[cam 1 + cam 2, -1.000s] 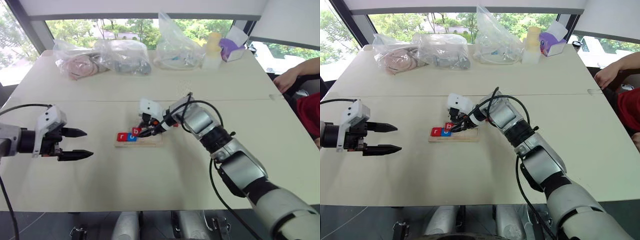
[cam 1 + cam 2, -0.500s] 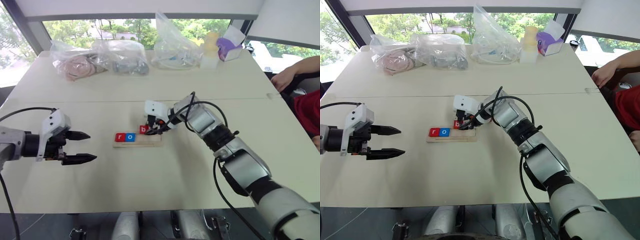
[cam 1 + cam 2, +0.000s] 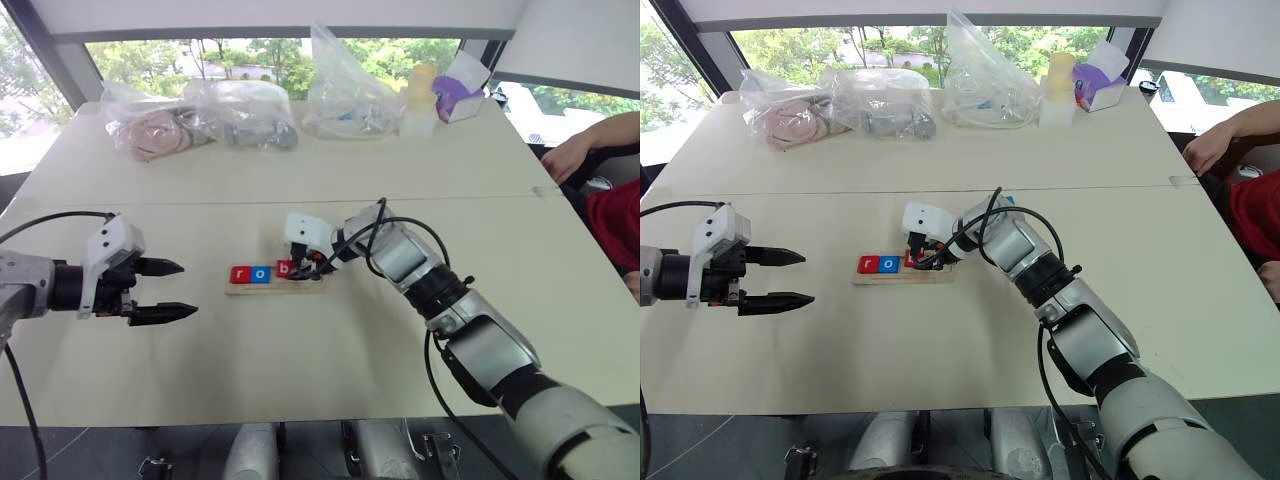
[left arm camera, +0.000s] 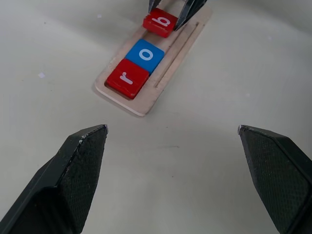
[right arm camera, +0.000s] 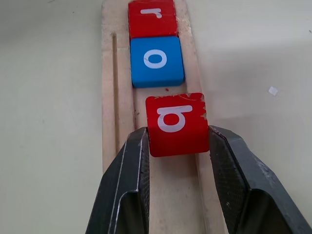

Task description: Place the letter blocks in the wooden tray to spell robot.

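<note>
The wooden tray [image 3: 303, 288] lies at the middle of the table. A red r block [image 5: 152, 17] and a blue o block [image 5: 156, 59] sit side by side at its left end. My right gripper [image 5: 177, 130] is shut on a red b block [image 5: 176, 123], holding it just past the o with a small gap, slightly skewed. Whether the b rests on the wood I cannot tell. In the head view the right gripper [image 3: 298, 268] reaches in from the right. My left gripper [image 3: 188, 289] hovers open and empty left of the tray, pointing toward it.
Three clear plastic bags [image 3: 245, 110] line the far edge of the table, with a pale bottle [image 3: 425, 100] and a purple and white box [image 3: 460, 88] beside them. A person's arm [image 3: 590, 150] rests at the right edge.
My right gripper has carried the b block from over the o block to the spot just past it and has sunk toward the tray. The left gripper has moved slightly toward the tray.
</note>
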